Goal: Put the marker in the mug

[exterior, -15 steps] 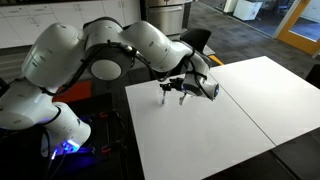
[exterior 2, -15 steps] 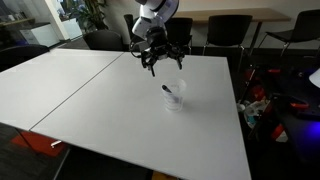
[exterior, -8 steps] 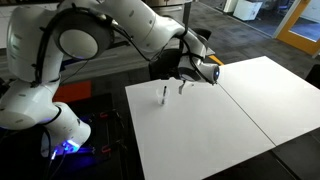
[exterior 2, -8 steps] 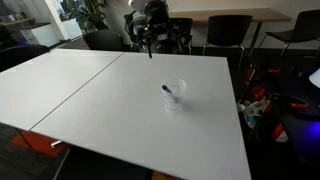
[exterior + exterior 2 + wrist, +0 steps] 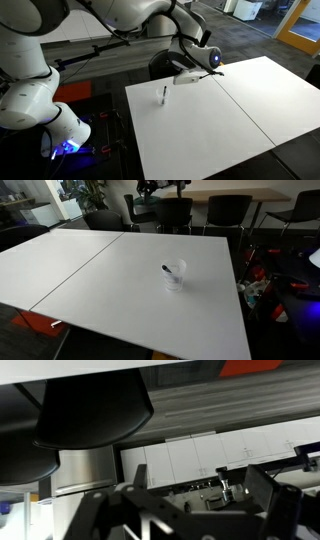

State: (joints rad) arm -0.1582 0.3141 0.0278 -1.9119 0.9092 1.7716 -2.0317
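The clear mug (image 5: 175,277) stands upright on the white table (image 5: 110,280), right of its middle. The black marker (image 5: 168,271) stands tilted inside it, its top above the rim. In an exterior view the mug (image 5: 164,97) is small, near the table's far left corner, with the marker (image 5: 164,92) sticking up. My gripper (image 5: 186,74) is raised high above the table, over the mug's area. It shows only at the top edge of an exterior view (image 5: 160,185). In the wrist view its fingers (image 5: 200,495) are apart and empty, facing cabinets.
Black chairs (image 5: 176,215) stand along the table's far side. A seam (image 5: 75,270) splits the table into two halves. Cables and clutter (image 5: 262,285) lie on the floor beside the table. The robot base (image 5: 60,130) stands off the table's corner.
The gripper has risen nearly straight up. The marker stays in the mug.
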